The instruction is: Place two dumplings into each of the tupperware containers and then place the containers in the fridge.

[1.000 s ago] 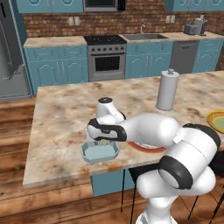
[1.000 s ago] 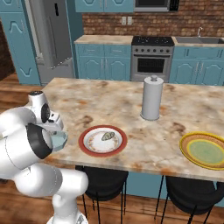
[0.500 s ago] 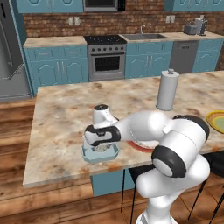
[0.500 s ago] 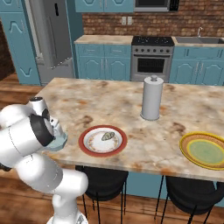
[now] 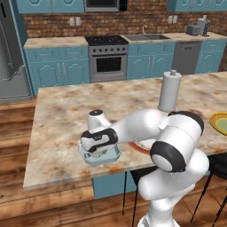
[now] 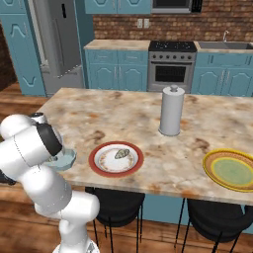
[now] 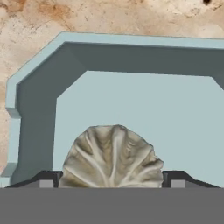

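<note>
My gripper (image 7: 111, 183) stands wide, the dumpling (image 7: 113, 157) between its fingers, low inside the pale blue container (image 7: 39, 109) near the counter's front edge. I judge that lifting crookedly could drag the dumpling against the container wall or nudge the container off.

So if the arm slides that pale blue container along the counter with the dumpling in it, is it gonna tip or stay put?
The pale blue container looks shallow and flat-bottomed, so it probably slides rather than tips. The dumpling is held between my gripper's fingers and may shift. The marbled counter looks smooth, so little drag seems likely.
</note>
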Robot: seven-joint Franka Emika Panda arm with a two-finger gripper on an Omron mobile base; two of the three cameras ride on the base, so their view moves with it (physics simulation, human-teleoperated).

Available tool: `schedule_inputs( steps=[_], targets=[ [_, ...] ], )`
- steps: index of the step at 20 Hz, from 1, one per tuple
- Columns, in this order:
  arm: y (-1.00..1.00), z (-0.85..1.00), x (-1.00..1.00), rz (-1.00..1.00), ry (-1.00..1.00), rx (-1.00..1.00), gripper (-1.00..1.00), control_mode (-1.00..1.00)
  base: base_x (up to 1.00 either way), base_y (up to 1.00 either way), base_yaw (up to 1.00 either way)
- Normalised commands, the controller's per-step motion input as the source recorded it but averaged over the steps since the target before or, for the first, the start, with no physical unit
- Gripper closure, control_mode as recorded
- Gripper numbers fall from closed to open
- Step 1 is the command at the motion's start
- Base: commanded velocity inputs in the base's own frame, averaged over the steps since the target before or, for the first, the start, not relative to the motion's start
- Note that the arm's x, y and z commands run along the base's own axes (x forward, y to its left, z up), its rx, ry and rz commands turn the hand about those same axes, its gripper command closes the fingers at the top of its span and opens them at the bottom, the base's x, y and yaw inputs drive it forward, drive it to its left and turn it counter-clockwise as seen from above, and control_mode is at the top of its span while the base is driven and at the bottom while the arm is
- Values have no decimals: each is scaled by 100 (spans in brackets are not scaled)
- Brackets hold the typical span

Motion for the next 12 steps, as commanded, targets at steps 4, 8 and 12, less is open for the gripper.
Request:
schedule_inputs(
  steps=[4,8,12],
  targets=[
    [10,-5,0,0,0,0,-100,-100,0,0,0],
    [0,0,1,0,0,0,-100,-100,0,0,0],
    [-21,21,0,0,1,0,-100,-100,0,0,0]
  ],
)
